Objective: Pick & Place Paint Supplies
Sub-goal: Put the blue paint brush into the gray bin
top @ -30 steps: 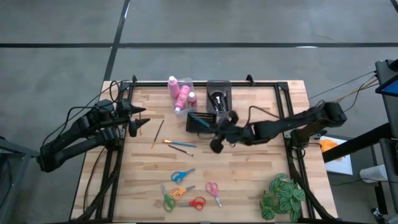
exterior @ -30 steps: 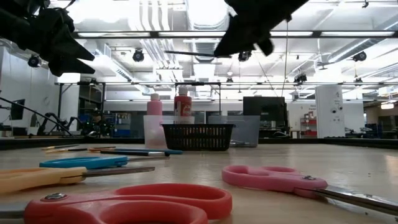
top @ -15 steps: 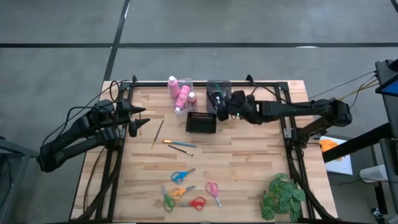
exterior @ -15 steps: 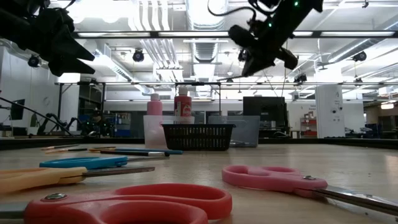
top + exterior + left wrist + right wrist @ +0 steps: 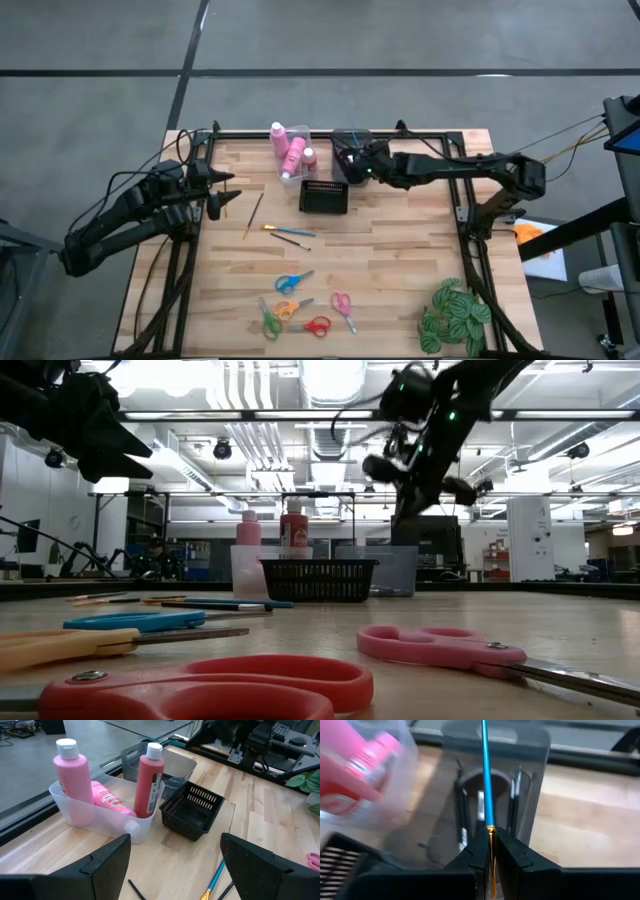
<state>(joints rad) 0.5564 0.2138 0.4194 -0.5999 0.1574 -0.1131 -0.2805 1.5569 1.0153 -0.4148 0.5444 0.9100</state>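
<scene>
Hovering over the grey bin (image 5: 351, 148), the right gripper (image 5: 489, 851) is pinching a blue brush (image 5: 485, 775) above brushes already inside; bottles (image 5: 290, 150) are sitting binned; loose brushes (image 5: 285, 234) and scissors (image 5: 300, 304) are lying unsorted; the left gripper (image 5: 172, 851) is waiting, fingers apart

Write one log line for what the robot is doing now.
right gripper: shut on blue paintbrush | over grey bin | left gripper: open, waiting

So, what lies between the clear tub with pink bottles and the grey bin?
Nothing; the black mesh basket sits in front of the clear tub and grey bin.
</scene>
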